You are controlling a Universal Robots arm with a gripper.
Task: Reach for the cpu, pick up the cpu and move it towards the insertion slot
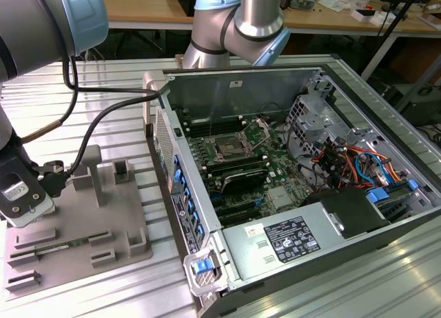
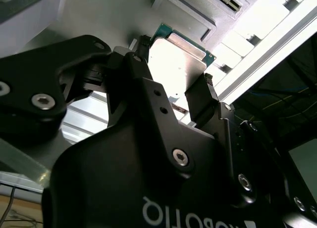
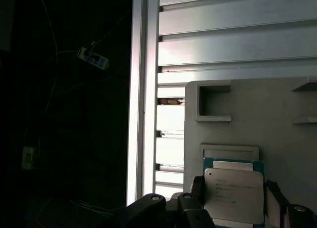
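Observation:
The cpu [image 3: 234,191] is a flat silvery square with a teal edge. It lies over the grey fixture plate [image 3: 257,114], just in front of a pale raised frame. My gripper [image 3: 235,198] has one black finger against each side of the chip, and in the second wrist view the fingers [image 2: 200,97] press on the edges of the cpu [image 2: 178,55]. The chip is held off the plate. In the exterior view the gripper [image 1: 27,211] hangs low over the plate [image 1: 76,228] at that view's left. The insertion slot [image 1: 227,149] sits on the green board inside the open computer case.
The open computer case [image 1: 296,194] stands at the exterior view's right, its near wall [image 1: 176,187] between the plate and the board. Raised blocks [image 1: 122,172] stand on the plate. A black cable [image 1: 89,135] runs from the arm. The slatted metal table's edge [image 3: 143,114] is close to the plate.

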